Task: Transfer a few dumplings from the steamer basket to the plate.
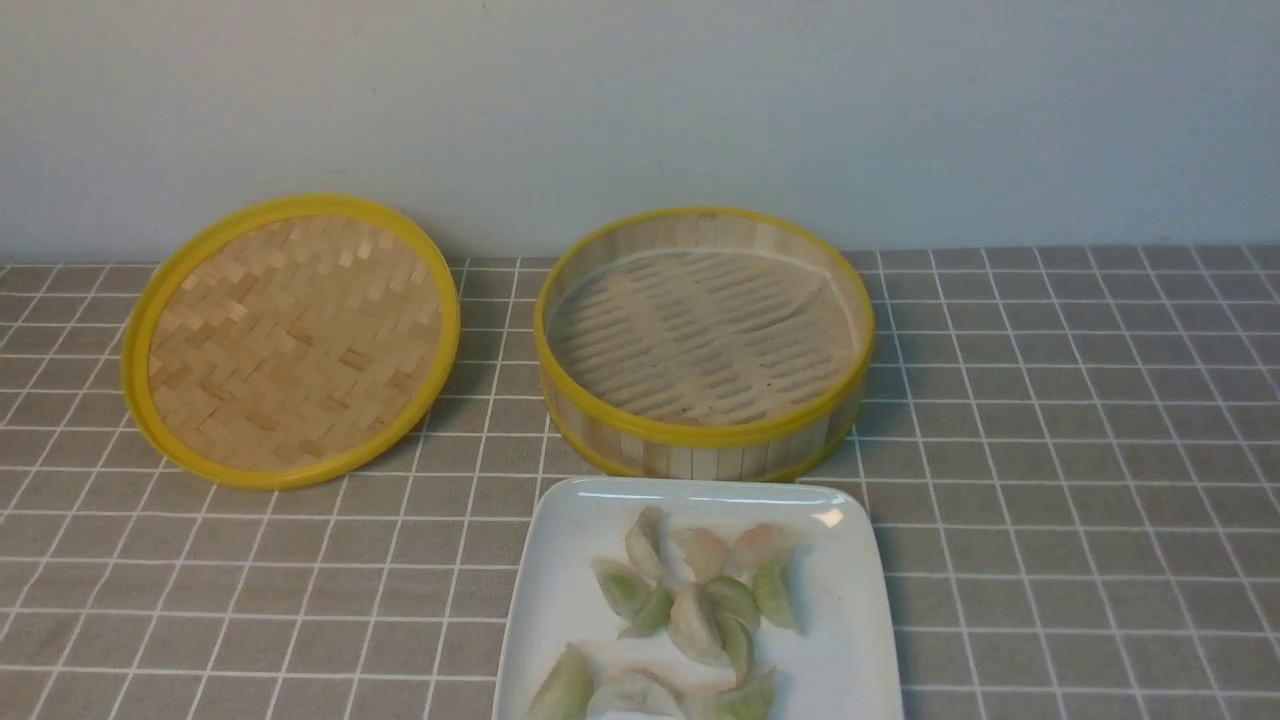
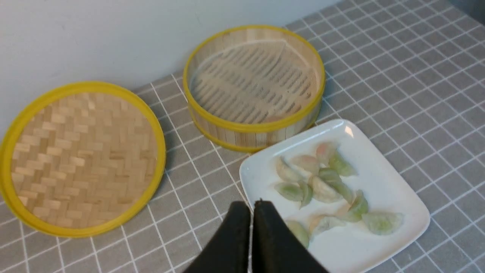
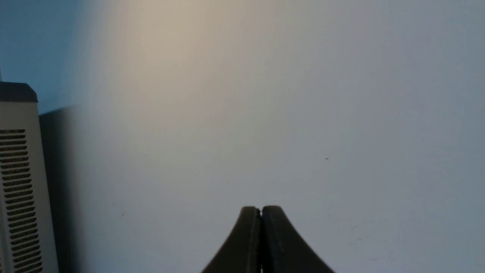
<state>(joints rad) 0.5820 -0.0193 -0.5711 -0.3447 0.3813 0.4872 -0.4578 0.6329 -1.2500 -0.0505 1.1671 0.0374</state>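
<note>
The steamer basket (image 1: 705,340) stands at the back middle of the table, with no dumplings in it; it also shows in the left wrist view (image 2: 254,81). The white plate (image 1: 560,600) lies in front of it and holds several pale, green and pinkish dumplings (image 1: 690,610). The left wrist view shows the plate (image 2: 382,189) and the dumplings (image 2: 322,185) too. My left gripper (image 2: 252,204) is shut and empty, high above the table, short of the plate. My right gripper (image 3: 260,209) is shut and empty, facing a bare wall. Neither gripper shows in the front view.
The flat woven steamer lid (image 1: 290,340) with a yellow rim leans against the wall at the back left, seen also in the left wrist view (image 2: 79,157). A grey checked cloth (image 1: 1080,450) covers the table. A white vented unit (image 3: 21,182) stands beside the wall.
</note>
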